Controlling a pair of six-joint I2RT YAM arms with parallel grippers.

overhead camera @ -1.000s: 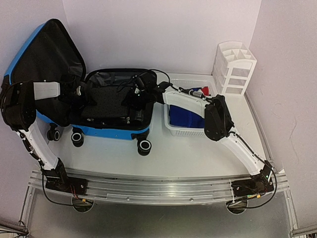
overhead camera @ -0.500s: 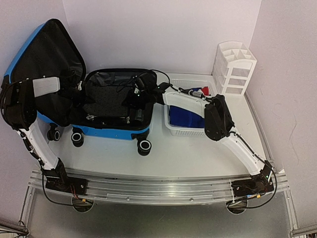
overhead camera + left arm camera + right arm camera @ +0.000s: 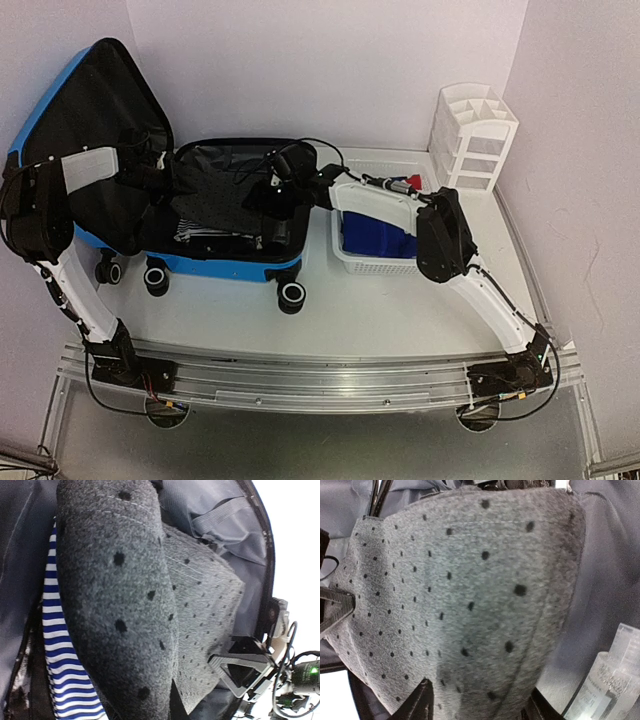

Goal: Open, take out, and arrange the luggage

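So the big bright blue hard-shell suitcase (image 3: 230, 264) sits at about 10 o'clock on the white desk (image 3: 400, 310). Its lid is thrown back toward 9 and its long axis runs 9 to 3. The left fingers (image 3: 158, 180) are down in the open tub at its 9 o'clock end, pressed together on a grey black-dotted knit garment (image 3: 215, 195) and hoisting that end up. Under it there's a blue-and-white striped cloth (image 3: 55, 630). The garment stretches 9 to 3 across the tub to the right fingers (image 3: 272, 195), which are spread with the fabric between them, not pinching as far as I can see. At 3 o'clock, just beside the suitcase, is a white perforated plastic basket (image 3: 375, 265) with something blue inside. My guess: the left arm owns the lift, but the basket's on the right arm's side, so the carry goes toward 3.
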